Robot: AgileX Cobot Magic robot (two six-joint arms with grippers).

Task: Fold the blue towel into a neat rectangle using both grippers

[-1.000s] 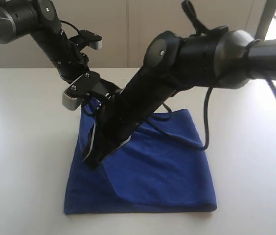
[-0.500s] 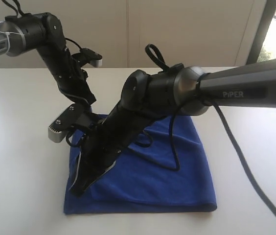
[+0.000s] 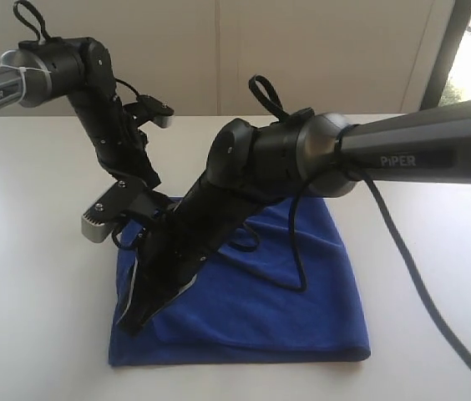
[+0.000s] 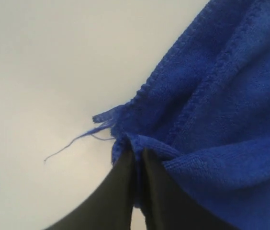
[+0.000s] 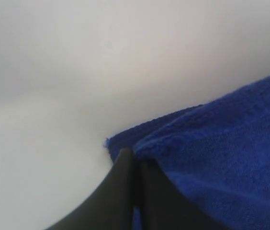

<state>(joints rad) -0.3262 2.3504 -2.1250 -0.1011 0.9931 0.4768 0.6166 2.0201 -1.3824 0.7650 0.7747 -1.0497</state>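
The blue towel lies folded on the white table, roughly rectangular. My left gripper is at its far left corner, hidden there behind the right arm. In the left wrist view the left gripper is slightly open at the towel's corner, a loose thread trailing over the table. My right gripper reaches across to the near left edge. In the right wrist view the right gripper is shut on a fold of the towel at a corner.
The white table spreads on all sides of the towel. The right arm's black cable loops down over the cloth. A window frame stands at the back right.
Over the last second both grippers came down and toward the near left with the towel's edge, laying it flatter. In the last half second only the left arm's upper part shifted slightly.
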